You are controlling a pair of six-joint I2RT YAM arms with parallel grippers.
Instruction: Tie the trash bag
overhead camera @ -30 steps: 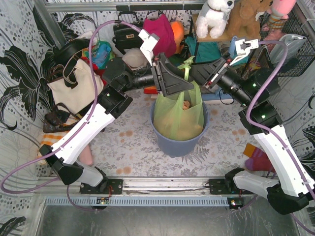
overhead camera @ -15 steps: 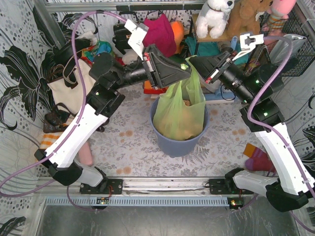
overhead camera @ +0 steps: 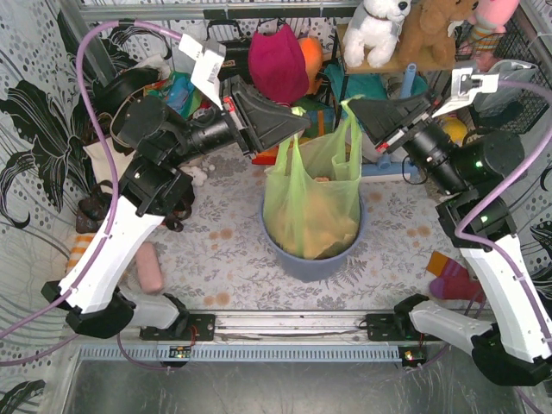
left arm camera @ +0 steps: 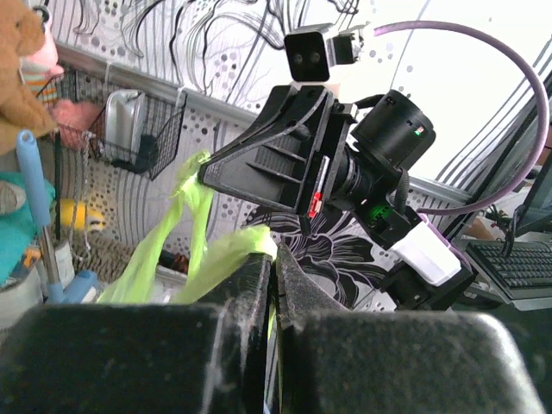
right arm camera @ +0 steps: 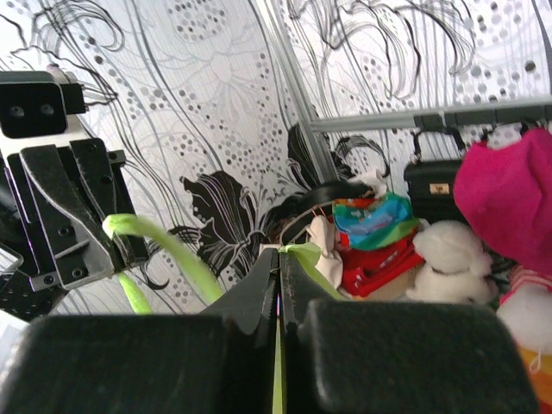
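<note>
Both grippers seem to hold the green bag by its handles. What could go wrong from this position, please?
1. The left gripper and the right gripper each pinch only a thin strip of the trash bag. The plastic may slip out or tear if it is pulled harder.
2. The bag's body sits inside the bin, so lifting may drag or tip the bin.

A lab cell dressed as a home was suggested: floral sheeting (overhead camera: 26,129) was hung as walls, plush toys (overhead camera: 379,26) were shelved, and a keyboard (left arm camera: 522,263) was seen beyond.
</note>
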